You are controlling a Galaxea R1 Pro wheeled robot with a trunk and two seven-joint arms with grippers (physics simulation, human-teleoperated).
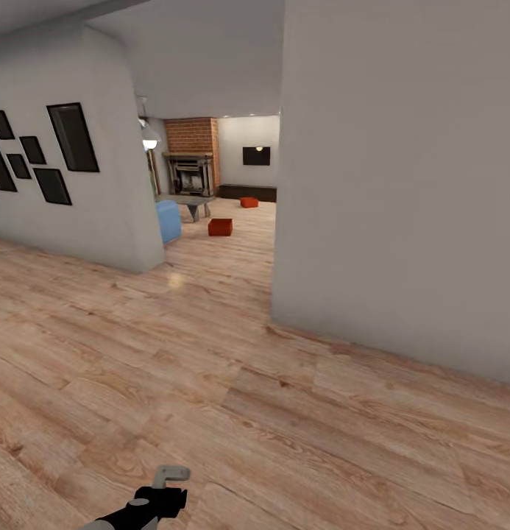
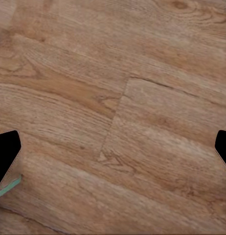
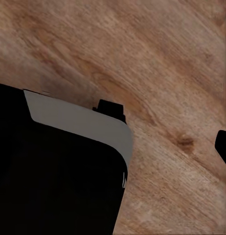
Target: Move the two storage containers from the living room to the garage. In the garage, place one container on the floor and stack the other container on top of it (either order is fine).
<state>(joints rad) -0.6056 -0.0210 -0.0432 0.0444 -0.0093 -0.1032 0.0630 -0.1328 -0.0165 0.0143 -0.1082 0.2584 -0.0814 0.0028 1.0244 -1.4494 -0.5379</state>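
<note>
Far down the hallway of light wood-plank floor (image 1: 210, 383), in the living room with the red-brick fireplace (image 1: 190, 153), the two red-orange ribbed storage boxes sit well apart: one (image 1: 220, 227) nearer, one (image 1: 249, 202) farther right by the long dark low cabinet (image 1: 247, 193). The left hand (image 2: 113, 152) hangs above the planks, spread wide and holding nothing. The right hand (image 3: 162, 129) also hangs above the planks, but I cannot tell how far it is spread.

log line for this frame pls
phase: en route | location: hallway, wood-plank floor | targets: two storage containers ahead on living room floor, apart | left gripper: jaws open, empty | right gripper: unclear
</note>
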